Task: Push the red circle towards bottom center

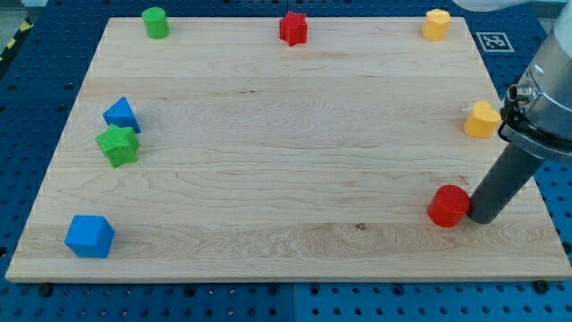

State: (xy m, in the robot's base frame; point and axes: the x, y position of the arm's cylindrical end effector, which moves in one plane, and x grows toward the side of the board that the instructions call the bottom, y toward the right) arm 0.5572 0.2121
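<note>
Camera view: red circle [448, 207] near the worktop [268, 134] bottom right corner.
Round, squat, bright red; my tip [480, 219] touches its right side, rod leaning rightward; no end effector jaws exist.

- circle [448, 207] sat near board's [286, 179] bottom right, my tip [481, 217] touching its right side
- three blocks along top edge
- three at left

Block count on board [268, 134]: 8 total. Red 2, green 2, blue 2, yellow 2.
</note>
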